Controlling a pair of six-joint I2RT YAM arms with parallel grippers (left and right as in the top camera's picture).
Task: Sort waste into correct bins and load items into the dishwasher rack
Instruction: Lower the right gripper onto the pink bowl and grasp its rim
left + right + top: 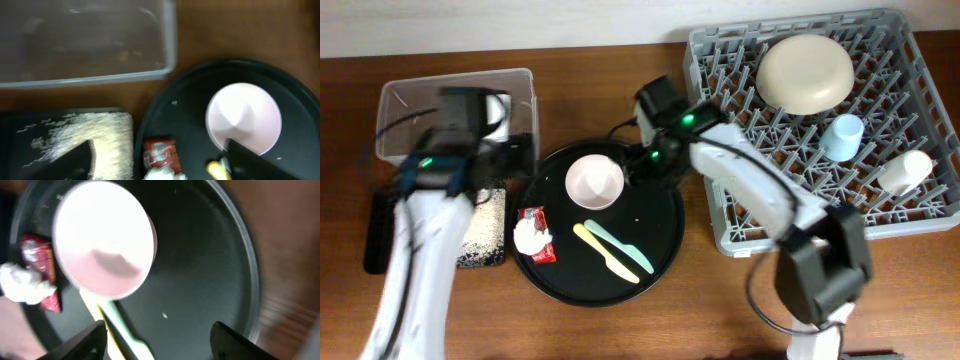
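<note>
The white bowl (594,182) (245,120) (102,240) stands on the round black tray, with the crumpled wrapper (533,235) (160,155) (35,275) and the yellow utensil (598,250) and green utensil (620,247) (125,330) beside it. Rice (485,230) (95,135) lies in the shallow black tray (380,235). The cream plate (805,72), blue cup (842,137) and white cup (905,170) sit in the grey rack (920,60). My left gripper (508,155) (160,145) hangs open over the tray edges, holding nothing. Just right of the bowl, my right gripper (650,165) (157,330) is open and empty.
The clear tub (400,100) (100,40) stands at the back left, behind the black tray. The round black tray (660,230) fills the middle, its rim close to the rack's left wall. Bare wood shows along the front edge.
</note>
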